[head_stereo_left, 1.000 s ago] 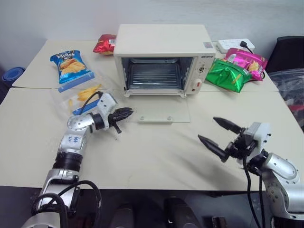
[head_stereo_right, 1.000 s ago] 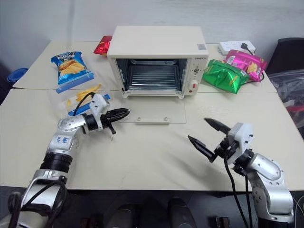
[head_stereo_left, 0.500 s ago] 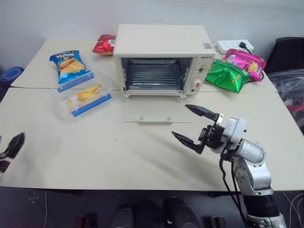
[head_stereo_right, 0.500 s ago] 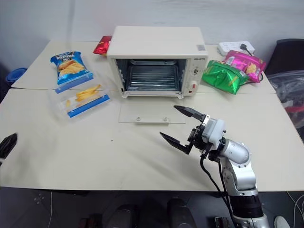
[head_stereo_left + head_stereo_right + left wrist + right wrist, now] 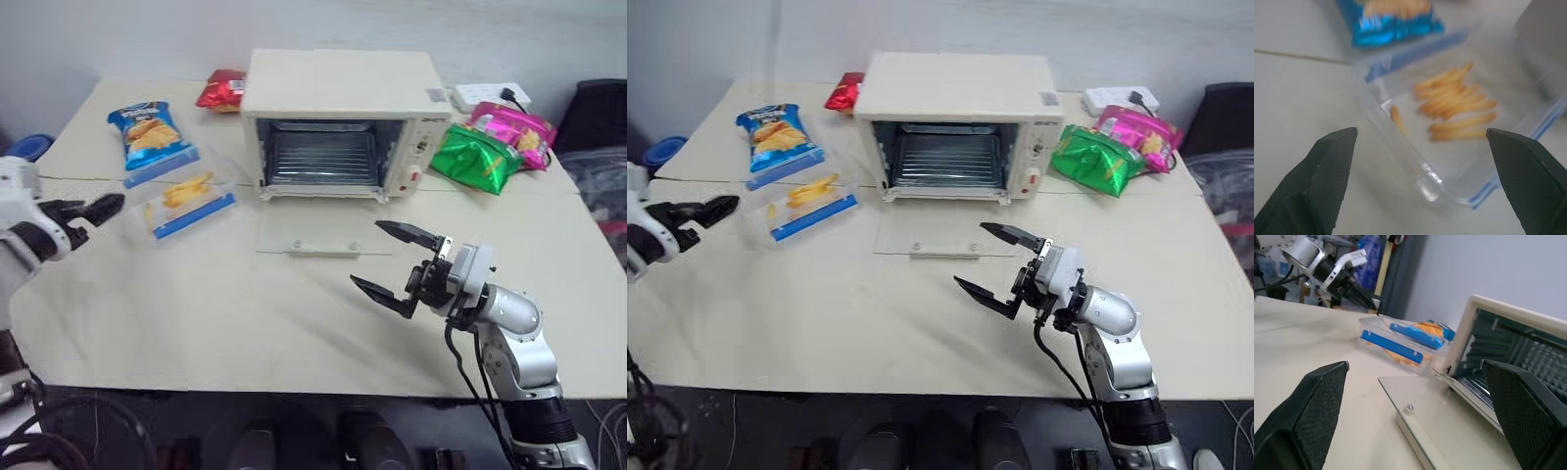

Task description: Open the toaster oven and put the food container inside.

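Where blurred — food container (image 5: 1449, 127) edges

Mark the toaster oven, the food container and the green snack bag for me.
toaster oven (image 5: 338, 78), left eye view, on its flat cream top.
food container (image 5: 186, 201), left eye view, on the clear lid over the fries.
green snack bag (image 5: 477, 158), left eye view, on the middle of the foil.

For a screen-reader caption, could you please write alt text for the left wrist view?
A clear plastic food container with blue edge strips, holding yellow fries, lies on a pale table just ahead of the left tool, whose two black fingers are spread wide. A blue chip bag lies beyond it.
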`<state>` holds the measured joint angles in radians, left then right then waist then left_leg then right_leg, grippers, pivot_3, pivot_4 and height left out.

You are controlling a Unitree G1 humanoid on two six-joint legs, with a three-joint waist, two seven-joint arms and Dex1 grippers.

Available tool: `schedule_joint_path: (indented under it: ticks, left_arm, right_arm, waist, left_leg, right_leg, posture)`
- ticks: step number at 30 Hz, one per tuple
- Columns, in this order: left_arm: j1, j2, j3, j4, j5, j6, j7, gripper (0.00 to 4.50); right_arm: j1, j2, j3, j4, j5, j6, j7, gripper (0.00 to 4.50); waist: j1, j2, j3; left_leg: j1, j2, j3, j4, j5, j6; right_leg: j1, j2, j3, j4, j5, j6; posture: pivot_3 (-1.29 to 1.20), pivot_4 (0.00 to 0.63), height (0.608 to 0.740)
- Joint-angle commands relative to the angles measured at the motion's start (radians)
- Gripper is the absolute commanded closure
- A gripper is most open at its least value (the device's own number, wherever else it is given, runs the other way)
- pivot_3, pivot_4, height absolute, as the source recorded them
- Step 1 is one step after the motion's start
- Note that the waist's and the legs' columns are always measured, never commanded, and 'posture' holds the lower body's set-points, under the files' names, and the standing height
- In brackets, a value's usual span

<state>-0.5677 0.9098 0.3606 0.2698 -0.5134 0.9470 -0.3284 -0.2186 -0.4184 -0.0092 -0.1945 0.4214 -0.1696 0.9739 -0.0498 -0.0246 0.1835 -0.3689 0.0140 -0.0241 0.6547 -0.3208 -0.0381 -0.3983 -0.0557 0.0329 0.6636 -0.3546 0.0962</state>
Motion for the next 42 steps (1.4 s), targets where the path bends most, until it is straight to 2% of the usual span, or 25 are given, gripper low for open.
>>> schedule_joint_path:
  ticks: [1, 5, 9, 10, 14, 17, 21, 25, 28, 32, 35, 37, 42]
  left_arm:
    - [-0.166, -0.005, -0.057, 0.159, 0.109, 0.053, 0.105, 0.02]
    - [-0.297, -0.049, -0.069, 0.304, 0.142, 0.058, 0.126, 0.02]
    - [-0.359, -0.078, -0.130, 0.440, 0.189, 0.029, 0.063, 0.02]
    - [-0.369, -0.078, -0.145, 0.480, 0.215, 0.000, 0.064, 0.19]
    - [-0.422, -0.068, -0.124, 0.594, 0.242, -0.052, 0.075, 1.11]
    - [-0.435, -0.049, -0.134, 0.616, 0.262, -0.077, 0.047, 2.04]
    - [-0.429, -0.001, -0.138, 0.594, 0.280, -0.072, 0.003, 3.23]
    - [-0.407, 0.073, -0.163, 0.518, 0.291, -0.046, -0.092, 4.19]
    - [-0.376, 0.094, -0.174, 0.415, 0.266, 0.033, -0.163, 4.26]
    - [-0.302, 0.091, -0.184, 0.135, 0.198, 0.217, -0.232, 4.26]
    - [-0.272, 0.026, -0.153, -0.077, 0.147, 0.373, -0.195, 4.26]
    - [-0.276, -0.054, -0.130, -0.188, 0.133, 0.462, -0.148, 4.26]
    - [-0.329, -0.237, -0.122, -0.344, 0.131, 0.572, -0.055, 4.26]
  right_arm:
    - [0.009, -0.002, -0.008, -0.040, 0.008, 0.007, -0.031, 0.00]
    - [0.004, 0.009, -0.008, -0.059, 0.002, 0.019, -0.075, 0.00]
    - [-0.001, 0.013, -0.002, -0.058, -0.006, 0.019, -0.100, 0.00]
    - [-0.004, 0.013, 0.001, -0.057, -0.007, 0.019, -0.103, 0.00]
    - [-0.021, 0.013, -0.004, -0.042, -0.011, 0.017, -0.116, 0.00]
    - [-0.019, 0.011, -0.012, -0.029, -0.015, 0.010, -0.124, 0.00]
    - [0.004, 0.012, -0.008, -0.028, -0.021, 0.002, -0.125, 0.00]
    - [0.018, 0.010, -0.010, -0.015, -0.019, -0.003, -0.117, 0.00]
    - [0.021, 0.005, -0.014, 0.001, -0.016, -0.002, -0.109, 0.00]
    - [0.041, -0.020, -0.029, 0.017, -0.006, 0.007, -0.087, 0.00]
    - [0.067, -0.043, -0.043, 0.020, -0.001, 0.008, -0.077, 0.00]
    - [0.082, -0.054, -0.052, 0.018, 0.001, 0.007, -0.077, 0.00]
    - [0.123, -0.057, -0.068, -0.018, 0.003, 0.017, -0.096, 0.00]
  waist:
    - [-0.003, -0.001, 0.000]
    - [-0.001, -0.001, 0.000]
    - [0.006, -0.001, 0.000]
    - [0.006, -0.001, 0.000]
    - [0.016, -0.001, 0.000]
    - [0.021, -0.001, 0.000]
    - [0.020, -0.001, 0.000]
    - [0.016, -0.002, 0.000]
    - [0.021, -0.002, 0.000]
    - [0.027, -0.002, 0.000]
    - [0.034, -0.002, 0.000]
    - [0.036, -0.002, 0.000]
    - [0.032, -0.002, 0.000]
  left_leg:
    - [-0.001, 0.000, 0.000, 0.001, 0.000, 0.000]
    - [-0.005, 0.000, 0.002, 0.003, 0.000, 0.000]
    - [-0.005, -0.001, 0.006, 0.007, 0.000, 0.000]
    - [-0.005, -0.001, 0.007, 0.007, 0.000, 0.000]
    - [-0.005, -0.001, 0.007, 0.008, 0.000, 0.000]
    - [-0.005, -0.001, 0.007, 0.008, 0.000, 0.000]
    - [-0.005, -0.001, 0.007, 0.008, 0.000, 0.000]
    - [-0.006, -0.001, 0.008, 0.008, 0.000, 0.000]
    - [-0.006, -0.001, 0.007, 0.008, 0.000, 0.000]
    - [-0.006, -0.001, 0.006, 0.009, 0.000, 0.000]
    - [-0.007, -0.001, 0.005, 0.010, -0.001, 0.001]
    - [-0.008, -0.001, 0.005, 0.010, -0.001, 0.001]
    - [-0.007, -0.001, 0.006, 0.011, -0.001, 0.001]
  right_leg:
    - [-0.001, 0.000, -0.001, 0.000, 0.000, 0.000]
    - [-0.007, 0.000, 0.000, 0.002, 0.000, 0.001]
    - [-0.010, -0.003, -0.001, 0.007, 0.000, 0.001]
    - [-0.010, -0.003, 0.000, 0.007, 0.000, 0.001]
    - [-0.012, -0.003, 0.000, 0.009, 0.000, 0.001]
    - [-0.012, -0.003, 0.000, 0.009, 0.000, 0.001]
    - [-0.012, -0.004, 0.000, 0.009, 0.000, 0.001]
    - [-0.013, -0.003, 0.000, 0.010, 0.000, 0.001]
    - [-0.013, -0.003, 0.000, 0.010, 0.000, 0.001]
    - [-0.011, -0.006, 0.001, 0.010, 0.000, 0.001]
    - [-0.011, -0.007, 0.001, 0.010, 0.000, 0.001]
    - [-0.011, -0.006, 0.002, 0.010, 0.000, 0.001]
    - [-0.012, -0.005, 0.003, 0.010, 0.001, 0.001]
  posture:
    - [0.00, 0.150, 0.740]
    - [0.00, 0.150, 0.740]
    - [0.00, 0.150, 0.740]
    - [0.00, 0.150, 0.740]
    - [0.00, 0.150, 0.740]
    - [0.00, 0.150, 0.740]
    - [0.00, 0.150, 0.740]
    - [0.00, 0.150, 0.740]
    - [0.00, 0.150, 0.740]
    - [0.00, 0.150, 0.740]
    - [0.00, 0.150, 0.740]
    - [0.00, 0.150, 0.740]
    - [0.00, 0.150, 0.740]
